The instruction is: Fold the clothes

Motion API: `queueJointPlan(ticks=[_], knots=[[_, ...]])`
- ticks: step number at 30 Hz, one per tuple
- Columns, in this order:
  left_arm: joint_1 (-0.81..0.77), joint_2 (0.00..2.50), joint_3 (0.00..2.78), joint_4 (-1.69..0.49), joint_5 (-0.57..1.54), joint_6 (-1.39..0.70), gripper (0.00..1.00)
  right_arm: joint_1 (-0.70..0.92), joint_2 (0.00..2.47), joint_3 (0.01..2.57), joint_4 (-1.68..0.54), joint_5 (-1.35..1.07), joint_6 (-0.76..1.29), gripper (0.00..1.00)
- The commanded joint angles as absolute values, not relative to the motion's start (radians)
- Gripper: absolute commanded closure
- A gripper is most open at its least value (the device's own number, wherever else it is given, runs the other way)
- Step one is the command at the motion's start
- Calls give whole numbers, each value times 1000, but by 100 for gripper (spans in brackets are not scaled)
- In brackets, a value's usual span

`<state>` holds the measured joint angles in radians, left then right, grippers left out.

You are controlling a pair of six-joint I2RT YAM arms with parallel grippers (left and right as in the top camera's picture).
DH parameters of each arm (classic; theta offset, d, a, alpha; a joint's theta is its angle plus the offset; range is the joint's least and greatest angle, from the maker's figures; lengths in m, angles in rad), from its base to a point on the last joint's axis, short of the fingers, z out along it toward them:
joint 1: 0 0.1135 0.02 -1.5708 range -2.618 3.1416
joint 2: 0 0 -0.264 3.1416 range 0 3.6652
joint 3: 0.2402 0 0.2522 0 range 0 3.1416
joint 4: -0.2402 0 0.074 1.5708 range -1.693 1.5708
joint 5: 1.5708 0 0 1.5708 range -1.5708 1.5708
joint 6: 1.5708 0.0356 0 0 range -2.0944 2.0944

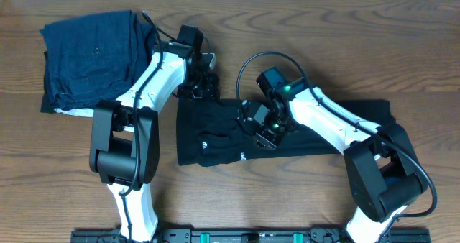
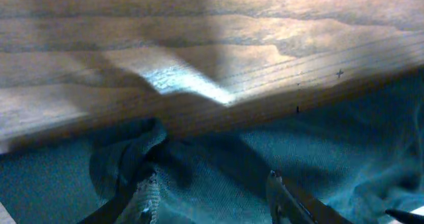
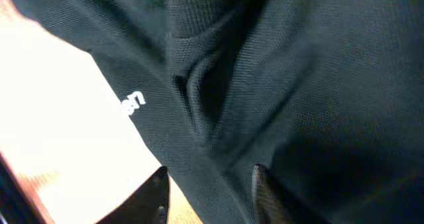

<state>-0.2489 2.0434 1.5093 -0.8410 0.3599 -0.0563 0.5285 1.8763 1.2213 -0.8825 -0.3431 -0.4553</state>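
Observation:
A black garment with small white print lies spread across the middle of the table. My left gripper is at its far left corner. In the left wrist view its fingers are open, and the bunched cloth edge lies between them by the wood. My right gripper is low over the garment's middle. In the right wrist view its fingers are open and straddle a cloth edge. A raised fold and white lettering lie ahead of them.
A folded pile of dark blue clothes sits at the far left of the wooden table. The garment's right end runs under the right arm. A black rail lines the front edge.

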Motion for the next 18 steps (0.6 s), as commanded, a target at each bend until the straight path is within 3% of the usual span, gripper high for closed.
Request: queueJointPlan(ticks=[1,12,15,18], knots=[[-246,2057,1507,-870,353,-56,46,498,1839,1269,-886,-273,-388,63],[-266,1849,1589,-990,347,-79,47,290,1766,1278,-889,-264,-337,55],[-302,1832,1588,-1052,348,-93,76,239,1766,1278,-880,-242,-290,54],[-352,1847,1565,-1106,347,-107,90,191,1767,1278,-865,-232,-241,54]])
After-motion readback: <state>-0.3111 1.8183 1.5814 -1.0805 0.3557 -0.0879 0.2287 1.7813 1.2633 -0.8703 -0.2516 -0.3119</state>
